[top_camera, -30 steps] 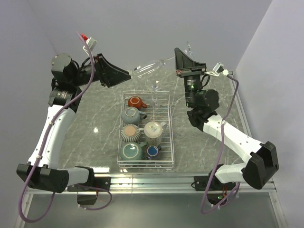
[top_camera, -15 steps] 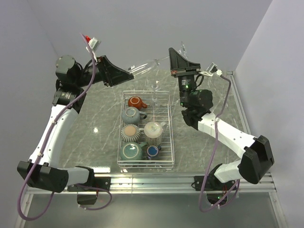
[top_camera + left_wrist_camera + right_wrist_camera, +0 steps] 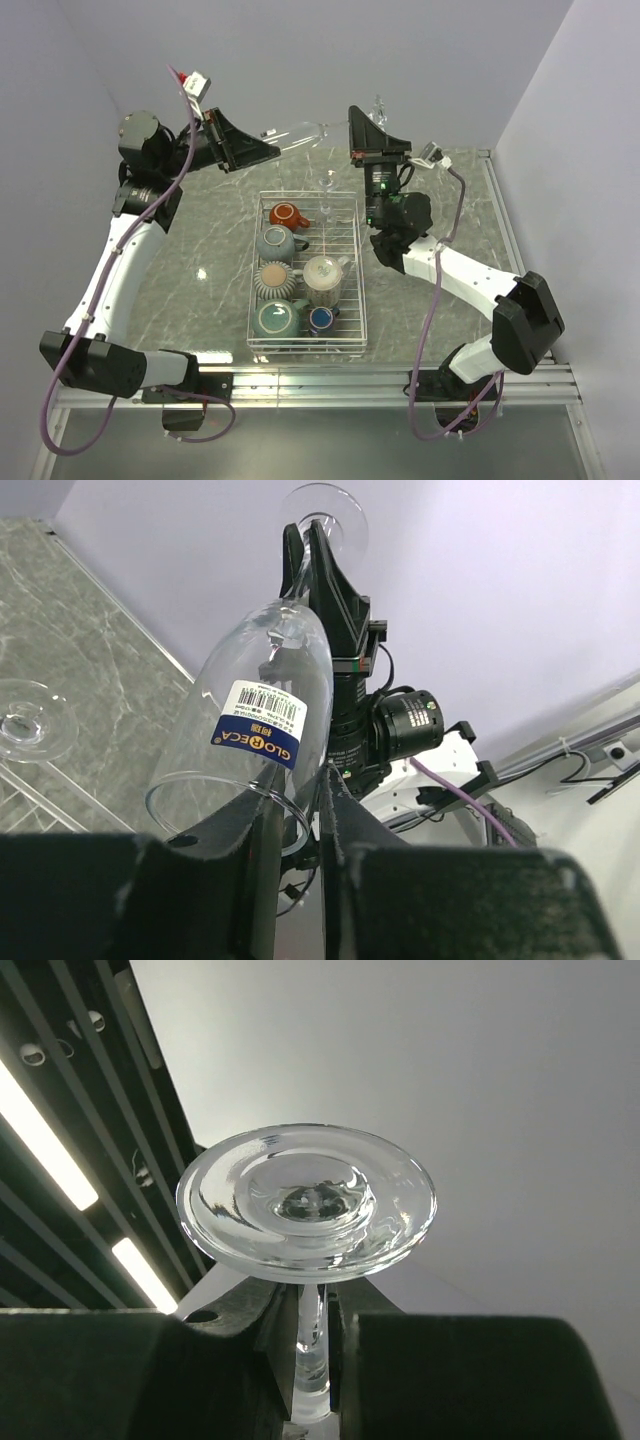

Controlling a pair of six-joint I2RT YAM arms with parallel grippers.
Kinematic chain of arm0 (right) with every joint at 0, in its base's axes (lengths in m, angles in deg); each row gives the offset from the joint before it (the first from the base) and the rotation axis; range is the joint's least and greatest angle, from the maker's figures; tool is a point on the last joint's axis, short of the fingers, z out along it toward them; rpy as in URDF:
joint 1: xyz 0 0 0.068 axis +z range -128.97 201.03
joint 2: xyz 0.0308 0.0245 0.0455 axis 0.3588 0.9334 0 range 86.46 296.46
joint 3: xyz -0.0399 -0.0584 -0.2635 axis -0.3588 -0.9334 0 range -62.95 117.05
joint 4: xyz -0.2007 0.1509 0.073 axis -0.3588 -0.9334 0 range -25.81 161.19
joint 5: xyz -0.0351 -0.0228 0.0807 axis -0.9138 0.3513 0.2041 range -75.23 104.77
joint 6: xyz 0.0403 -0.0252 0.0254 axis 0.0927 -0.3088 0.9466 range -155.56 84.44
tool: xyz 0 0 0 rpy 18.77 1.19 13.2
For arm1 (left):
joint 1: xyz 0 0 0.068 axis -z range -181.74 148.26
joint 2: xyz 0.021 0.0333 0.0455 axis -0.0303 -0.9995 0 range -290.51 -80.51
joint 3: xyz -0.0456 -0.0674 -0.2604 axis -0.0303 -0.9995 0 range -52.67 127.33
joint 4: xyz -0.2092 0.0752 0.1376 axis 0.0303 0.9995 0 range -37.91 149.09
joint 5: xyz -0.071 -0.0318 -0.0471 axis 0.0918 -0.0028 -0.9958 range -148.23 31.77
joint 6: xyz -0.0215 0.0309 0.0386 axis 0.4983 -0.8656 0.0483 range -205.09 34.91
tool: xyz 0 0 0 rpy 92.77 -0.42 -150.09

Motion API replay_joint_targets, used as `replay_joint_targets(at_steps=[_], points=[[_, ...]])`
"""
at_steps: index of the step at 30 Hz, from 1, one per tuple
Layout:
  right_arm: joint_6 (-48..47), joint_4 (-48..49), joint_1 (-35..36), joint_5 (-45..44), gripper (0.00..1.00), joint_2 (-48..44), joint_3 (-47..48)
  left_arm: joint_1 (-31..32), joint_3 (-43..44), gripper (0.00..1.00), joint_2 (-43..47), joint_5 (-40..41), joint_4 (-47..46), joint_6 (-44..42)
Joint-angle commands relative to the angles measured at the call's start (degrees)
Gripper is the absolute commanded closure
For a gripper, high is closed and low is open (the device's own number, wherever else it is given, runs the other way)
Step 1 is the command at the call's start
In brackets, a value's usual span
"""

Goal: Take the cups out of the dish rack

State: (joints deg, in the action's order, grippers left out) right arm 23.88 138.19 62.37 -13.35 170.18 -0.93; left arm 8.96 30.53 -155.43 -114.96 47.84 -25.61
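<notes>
Stemmed glass midair: right claw clamps stem, left claw pinches bowl rim.

Bright, even lighting, sharp frames, a small glare on the table.

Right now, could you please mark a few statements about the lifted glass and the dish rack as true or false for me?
1. The right tool grips the stemmed glass by its stem. True.
2. The left tool is down inside the dish rack. False: it is raised above the table, closed on the rim of the glass's bowl.
3. The glass carries a barcode label. True.
4. The red-brown mug sits at the rack's near end. False: it sits at the far end.
5. A second stemmed glass stands in the rack. True.
</notes>
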Motion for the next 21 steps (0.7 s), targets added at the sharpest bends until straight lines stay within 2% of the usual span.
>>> replay_joint_targets(at_steps=[1,4,7,8,9,13,16,21], points=[[0.6,4.5,2.2,1.1,1.0,-1.2,-0.4,-2.0,0.7,0.94,0.6,3.7,-0.9,2.0],[0.7,3.0,2.4,1.3,1.0,-0.8,-0.7,-3.7,-0.6,1.0,1.0,3.8,-2.4,3.4],[-1.2,2.9,2.8,1.6,0.99,-0.6,-0.8,-4.5,-1.5,1.0,1.3,4.3,-2.1,3.4],[-1.8,2.3,2.7,2.3,0.95,-0.6,-0.8,-4.8,-1.5,1.0,1.4,4.4,-1.8,3.1],[-2.3,1.8,2.7,2.9,0.8,-0.7,-0.6,-5.1,-1.3,1.0,1.4,4.7,-1.6,2.7],[-4.8,-2.7,2.8,5.6,0.56,-1.1,1.1,-5.8,1.4,1.0,1.7,6.2,1.3,-1.6],[-4.8,-4.6,2.8,5.0,0.48,-1.1,0.9,-6.1,2.0,1.0,1.7,6.7,1.5,-2.5],[-4.8,-5.9,2.7,4.3,0.42,-0.8,1.0,-6.7,1.2,1.0,1.9,6.4,-0.8,-1.4]])
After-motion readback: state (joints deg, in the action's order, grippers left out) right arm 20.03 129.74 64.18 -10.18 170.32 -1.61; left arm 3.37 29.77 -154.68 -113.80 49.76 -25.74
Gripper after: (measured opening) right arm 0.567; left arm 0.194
